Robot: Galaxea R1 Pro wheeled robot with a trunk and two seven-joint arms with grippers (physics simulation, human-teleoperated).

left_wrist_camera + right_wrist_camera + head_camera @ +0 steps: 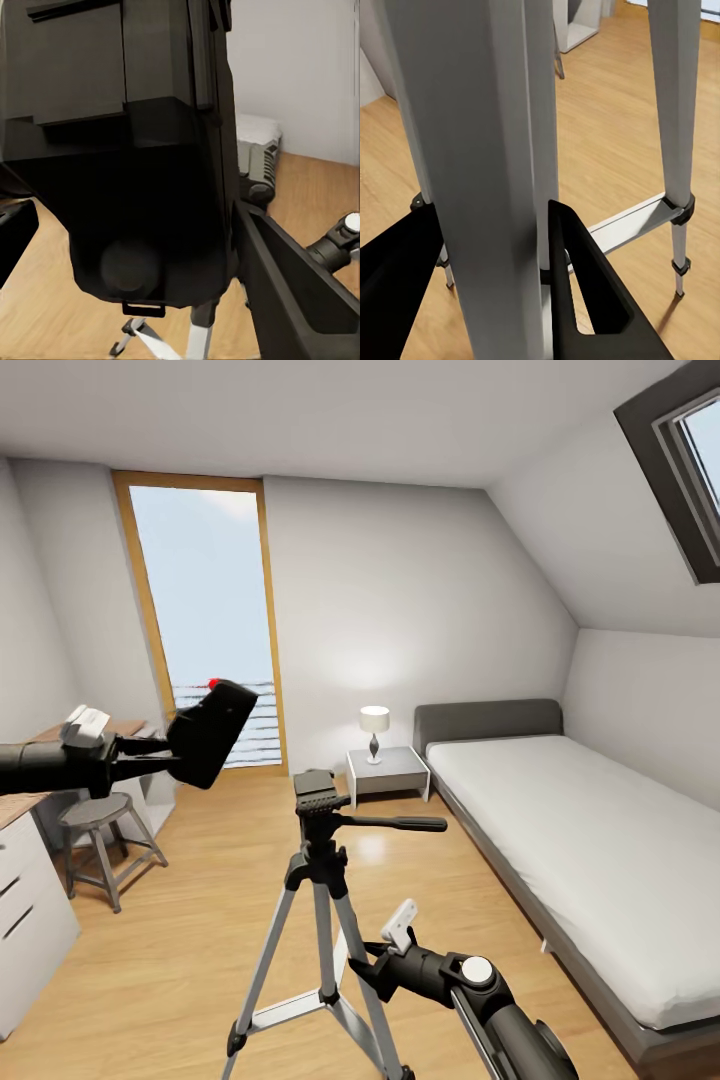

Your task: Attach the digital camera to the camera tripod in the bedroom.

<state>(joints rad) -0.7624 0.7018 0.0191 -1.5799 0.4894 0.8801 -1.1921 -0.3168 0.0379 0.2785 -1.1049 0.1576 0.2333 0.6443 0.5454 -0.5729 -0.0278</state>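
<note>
My left gripper (183,752) is shut on the digital camera (212,730), a black body held in the air up and to the left of the tripod head. In the left wrist view the digital camera (127,150) looms between the fingers (292,289), with the tripod's legs (199,334) below it. The camera tripod (320,860) stands on the wood floor at centre, its black head (316,793) bare and its pan handle (400,823) pointing right. My right gripper (362,963) is closed around a silver leg (487,150), one finger (585,292) on each side.
A grey metal stool (100,822) and a white-drawered desk (30,905) stand at the left. The grey-framed bed (570,820) runs along the right, with a nightstand (388,768) and a lamp (375,728) beside it. A tall window (205,620) is behind.
</note>
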